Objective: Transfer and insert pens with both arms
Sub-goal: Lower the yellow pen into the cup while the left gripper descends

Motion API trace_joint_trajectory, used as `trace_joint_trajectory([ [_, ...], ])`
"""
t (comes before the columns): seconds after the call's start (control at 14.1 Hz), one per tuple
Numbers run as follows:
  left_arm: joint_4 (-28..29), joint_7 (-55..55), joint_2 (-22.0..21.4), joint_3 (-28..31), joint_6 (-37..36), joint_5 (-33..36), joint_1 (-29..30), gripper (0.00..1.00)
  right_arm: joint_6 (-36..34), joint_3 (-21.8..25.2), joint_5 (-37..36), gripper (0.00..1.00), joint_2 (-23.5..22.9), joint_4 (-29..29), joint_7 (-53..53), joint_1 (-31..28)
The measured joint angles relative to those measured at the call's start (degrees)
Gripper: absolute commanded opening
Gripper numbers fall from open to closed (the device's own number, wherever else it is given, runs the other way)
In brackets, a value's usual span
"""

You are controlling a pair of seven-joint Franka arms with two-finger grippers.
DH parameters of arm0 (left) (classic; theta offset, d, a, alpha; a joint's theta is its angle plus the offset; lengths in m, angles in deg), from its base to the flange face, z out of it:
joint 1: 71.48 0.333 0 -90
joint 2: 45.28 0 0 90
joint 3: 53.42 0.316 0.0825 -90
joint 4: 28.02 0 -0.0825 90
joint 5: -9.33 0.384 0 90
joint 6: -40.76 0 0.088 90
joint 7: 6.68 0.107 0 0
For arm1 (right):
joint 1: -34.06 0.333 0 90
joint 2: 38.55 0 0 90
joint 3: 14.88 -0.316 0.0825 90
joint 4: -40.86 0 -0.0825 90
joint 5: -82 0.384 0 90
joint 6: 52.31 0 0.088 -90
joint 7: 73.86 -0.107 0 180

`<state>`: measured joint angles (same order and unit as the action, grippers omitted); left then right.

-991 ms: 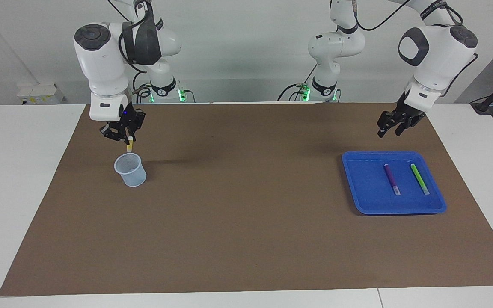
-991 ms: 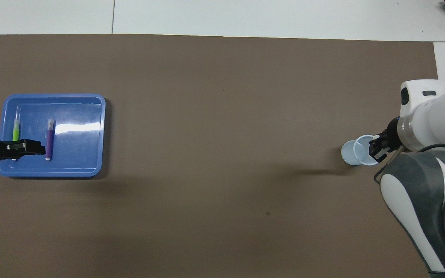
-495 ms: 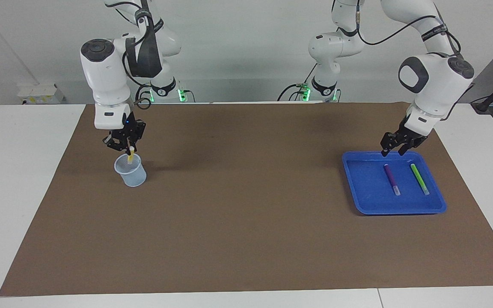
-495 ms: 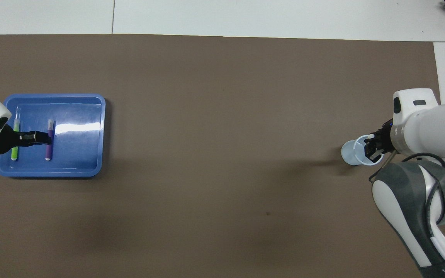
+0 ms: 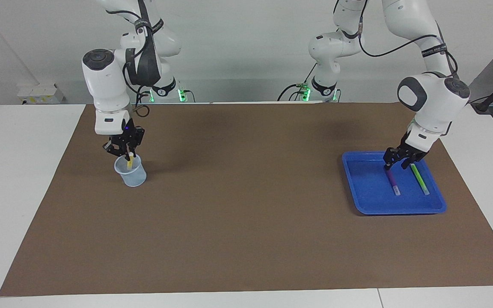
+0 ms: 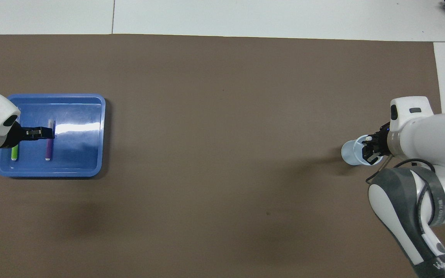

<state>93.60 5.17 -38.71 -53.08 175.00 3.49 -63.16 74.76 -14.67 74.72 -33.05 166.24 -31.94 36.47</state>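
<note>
My right gripper (image 5: 125, 151) is shut on the yellow pen (image 5: 130, 161) and holds it upright, its lower end inside the pale blue cup (image 5: 132, 174). In the overhead view the right gripper (image 6: 370, 149) is over the cup (image 6: 349, 153), with the pen's whitish tip (image 6: 368, 138) showing. My left gripper (image 5: 394, 162) is open, above the blue tray (image 5: 396, 210), over the purple pen's (image 5: 392, 180) middle. The green pen (image 5: 420, 179) lies beside it. The overhead view shows the left gripper (image 6: 46, 132), purple pen (image 6: 48, 150), green pen (image 6: 14, 153) and tray (image 6: 87, 116).
A brown mat (image 5: 246, 205) covers the table between cup and tray. The white bases of my two arms, with green lights (image 5: 165, 87) (image 5: 323, 85), stand at the robots' edge of the table. A white box (image 5: 39, 94) sits off the mat at the right arm's end.
The right gripper lowered the yellow pen from above the cup into it. The left gripper came down from above the tray's edge toward the purple pen.
</note>
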Motion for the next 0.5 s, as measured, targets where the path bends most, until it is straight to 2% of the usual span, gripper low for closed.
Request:
trace_joint_trajectory([
  [0.07,-0.17,0.68,1.21,0.0,1.11,0.0,0.26,0.67,0.0,0.0,0.0,0.77,0.07,0.07,0.0,-0.08],
  [0.21,-0.77,1.92,3.62,0.0,3.02,0.0,0.72,0.67,-0.1,0.0,0.0,0.89,0.2,0.15,0.0,-0.18],
  [0.28,-1.12,2.61,4.79,-0.02,3.88,0.0,1.03,0.67,-0.41,-0.01,0.0,1.0,0.25,0.15,0.0,-0.26],
  [0.5,-2.15,3.87,7.58,-0.03,5.79,-0.17,1.76,0.66,-2.81,-0.07,0.0,1.0,0.74,-0.27,0.01,-0.33],
])
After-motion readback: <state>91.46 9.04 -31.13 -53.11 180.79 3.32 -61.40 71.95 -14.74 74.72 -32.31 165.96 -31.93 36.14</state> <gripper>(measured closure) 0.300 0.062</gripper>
